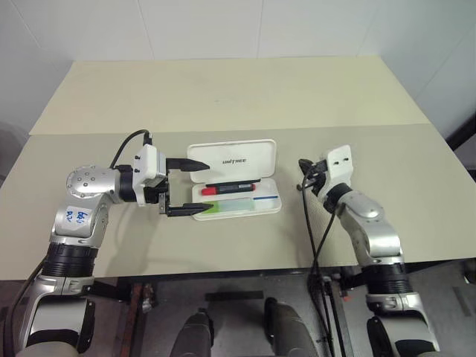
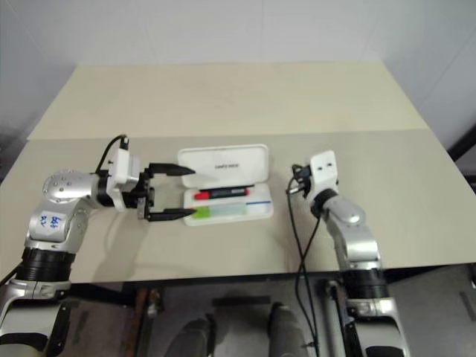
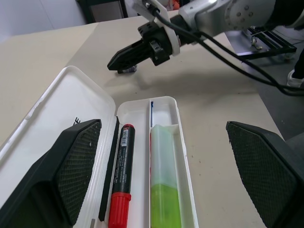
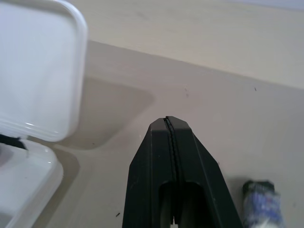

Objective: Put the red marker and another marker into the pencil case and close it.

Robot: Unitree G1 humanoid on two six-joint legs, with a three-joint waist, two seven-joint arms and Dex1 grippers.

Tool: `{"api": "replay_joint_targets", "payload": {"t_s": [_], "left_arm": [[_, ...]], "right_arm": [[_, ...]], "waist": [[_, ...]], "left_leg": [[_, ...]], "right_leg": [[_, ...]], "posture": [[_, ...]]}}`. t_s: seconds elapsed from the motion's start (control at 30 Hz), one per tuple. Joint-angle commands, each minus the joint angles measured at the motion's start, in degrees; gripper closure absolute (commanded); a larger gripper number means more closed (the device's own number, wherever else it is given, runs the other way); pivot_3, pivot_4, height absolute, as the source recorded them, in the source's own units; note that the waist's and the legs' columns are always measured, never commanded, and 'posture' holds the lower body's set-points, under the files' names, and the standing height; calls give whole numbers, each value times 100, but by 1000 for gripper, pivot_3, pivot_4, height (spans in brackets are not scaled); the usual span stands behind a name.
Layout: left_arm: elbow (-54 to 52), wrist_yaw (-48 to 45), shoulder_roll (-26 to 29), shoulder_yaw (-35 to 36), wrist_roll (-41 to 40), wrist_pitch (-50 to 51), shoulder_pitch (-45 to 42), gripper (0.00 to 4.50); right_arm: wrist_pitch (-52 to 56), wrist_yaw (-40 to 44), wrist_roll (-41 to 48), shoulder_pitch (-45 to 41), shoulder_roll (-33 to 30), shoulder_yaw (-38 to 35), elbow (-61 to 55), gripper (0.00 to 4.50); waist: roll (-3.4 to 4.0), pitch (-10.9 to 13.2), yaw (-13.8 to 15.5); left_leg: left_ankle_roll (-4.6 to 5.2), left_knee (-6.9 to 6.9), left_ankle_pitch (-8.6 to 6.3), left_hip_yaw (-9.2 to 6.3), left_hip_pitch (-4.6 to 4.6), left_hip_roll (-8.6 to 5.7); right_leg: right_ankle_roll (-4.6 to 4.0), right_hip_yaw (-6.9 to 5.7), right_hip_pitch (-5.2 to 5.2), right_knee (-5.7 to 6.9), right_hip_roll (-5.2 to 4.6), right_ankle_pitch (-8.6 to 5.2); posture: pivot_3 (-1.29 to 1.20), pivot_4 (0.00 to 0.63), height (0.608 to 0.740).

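The left gripper (image 1: pixel 195 187) sits at the near left end of the pencil case (image 1: pixel 268 205), its two black fingers spread wide, one over the lid's left edge and the other at the tray's left end. Nothing is between them except the case's end.

The case lies open on the table (image 1: pixel 223 97), tray nearer, lid (image 1: pixel 232 159) tilted up behind it. In the tray's rear groove lies the red marker (image 3: pixel 121 183), black barrel with its red cap toward the left gripper. In the front groove, just beside it, lies the green marker (image 3: pixel 164 190), pale and see-through, its greener end also toward the left gripper. A blue stripe (image 1: pixel 265 198) shows at the tray's right end.

To the right of the case, apart from it, the right gripper (image 3: pixel 114 64) hangs low over the table, its fingers pressed together with nothing between them, pointing toward the case's right end. Just beside its tip, a blue-and-white marker with a black end rests on the table.
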Motion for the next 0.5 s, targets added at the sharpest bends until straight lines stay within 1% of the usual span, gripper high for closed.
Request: {"api": "replay_joint_targets", "payload": {"t_s": [0.03,0.07,0.17,0.3,0.4,0.47,0.5], "left_arm": [[-66,47,-8,119,-87,-102,22,0],[-76,57,-17,117,-83,-109,39,0],[-101,88,-42,109,-71,-113,66,0],[-118,102,-32,103,-66,-122,90,0],[-120,111,-24,102,-68,-127,95,0],[-123,113,-21,99,-68,-129,97,0],[-115,105,-20,91,-62,-133,91,0]], "right_arm": [[22,71,80,-121,-137,-170,-210,4473],[42,-2,118,-126,-123,-267,-170,4473],[55,-296,-30,-119,-129,-384,-48,3887],[100,-883,-211,-71,53,-526,-94,2438],[189,-1347,-312,25,261,-587,-139,1268],[238,-1471,-362,103,342,-546,-158,536],[252,-1506,-324,199,465,-512,-182,249]], "waist": [[0,0,-2],[0,0,-3],[0,0,5],[0,0,-2],[0,0,0],[0,0,0],[0,0,2]], "left_leg": [[0,0,0,0,0,0],[0,0,0,0,0,0],[0,1,0,0,0,0],[0,1,0,1,0,0],[0,1,0,0,0,0],[0,1,0,0,1,0],[0,1,0,0,0,0]], "right_leg": [[0,0,0,0,0,0],[0,0,0,-1,0,0],[0,0,0,-2,0,0],[0,0,0,-2,0,0],[-1,0,-1,-5,0,-1],[-2,1,-1,-5,0,-1],[-1,1,-1,-4,0,-1]], "posture": [[0,150,740],[0,150,740],[0,150,740],[0,150,740],[0,150,740],[0,150,740],[0,150,740]]}}
